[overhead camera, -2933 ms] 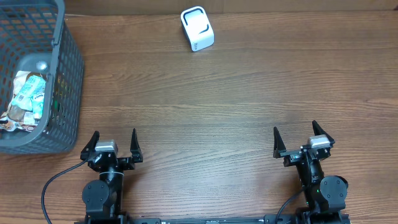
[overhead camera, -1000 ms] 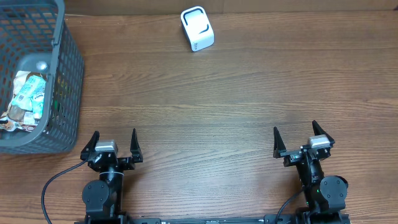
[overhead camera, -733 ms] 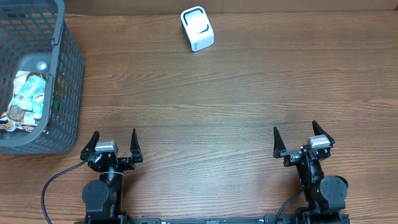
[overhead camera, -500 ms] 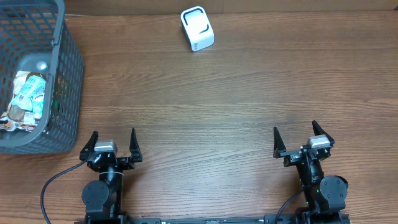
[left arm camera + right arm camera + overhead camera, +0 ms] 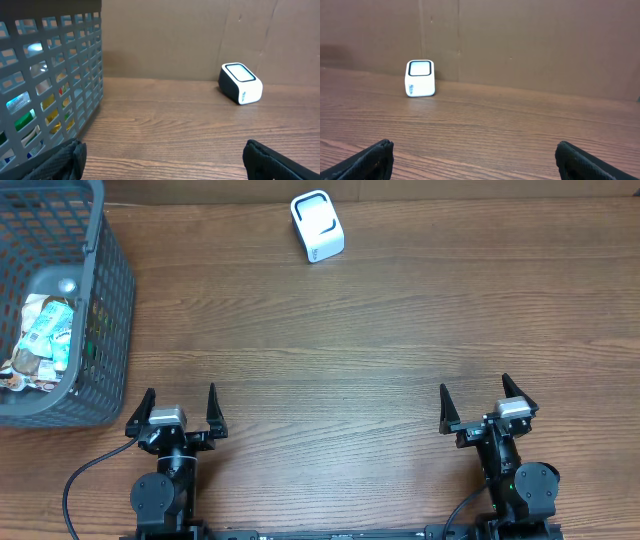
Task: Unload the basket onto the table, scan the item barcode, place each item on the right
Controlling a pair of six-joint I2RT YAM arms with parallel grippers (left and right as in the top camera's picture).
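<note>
- The snack packets [image 5: 42,345] are piled in the grey basket [image 5: 110,290], far left. They look light, soft and slippery, so pinch a flat edge.
- Your left claw [image 5: 180,402] is spread wide and empty, near the basket.
- The white barcode scanner [image 5: 317,226] sits at the far edge of the worktop [image 5: 350,360].
- Your right claw [image 5: 476,395] is gaping and empty too.

Overhead: straight down over whole table [image 5: 350,340]. Wrist cams: low at near edge, facing far wall [image 5: 545,40]; both share white scanner [image 5: 420,77], distant.
</note>
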